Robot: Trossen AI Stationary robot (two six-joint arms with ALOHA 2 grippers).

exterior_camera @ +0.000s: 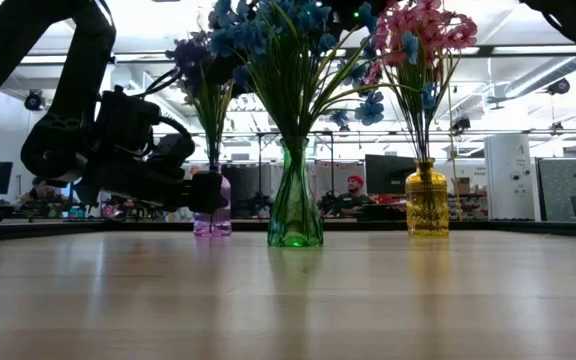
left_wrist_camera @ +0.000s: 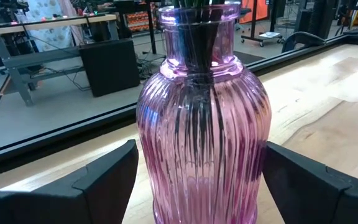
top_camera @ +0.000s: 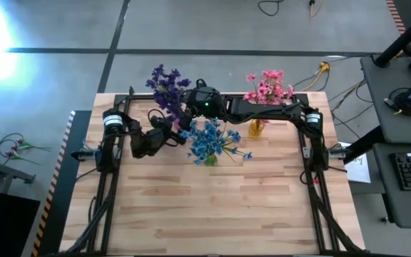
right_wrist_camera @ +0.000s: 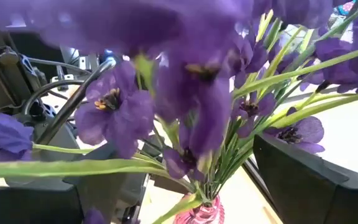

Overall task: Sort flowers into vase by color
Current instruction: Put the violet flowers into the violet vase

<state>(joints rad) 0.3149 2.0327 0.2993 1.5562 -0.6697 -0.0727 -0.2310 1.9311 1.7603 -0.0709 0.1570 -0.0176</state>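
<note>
Overhead, the pale wooden plank counter carries three bouquets toward its far edge: purple blossoms on the left, blue blossoms in the middle and nearer the front, pink blossoms on the right above an amber glass vase. The left pincer sits low beside the base of the purple bunch. The right arm reaches across from the right side, and the right pincer is at the purple blossoms.

From counter level, a ribbed pink-violet glass vase holds the purple sprigs, a green glass vase holds the blue ones, and the amber vase holds the pink ones. A few blue blossoms show among the pink cluster. The left pincer is level with the pink-violet vase, at its left side.

Through the left wrist camera, the pink-violet vase stands upright between the two dark fingers, which are spread apart with their tips against its sides; this pincer is holding it.

Through the right wrist camera, purple petals and green stems fill the frame, converging on the vase mouth. The right fingers stand wide apart either side of the stems, grasping nothing.
</note>
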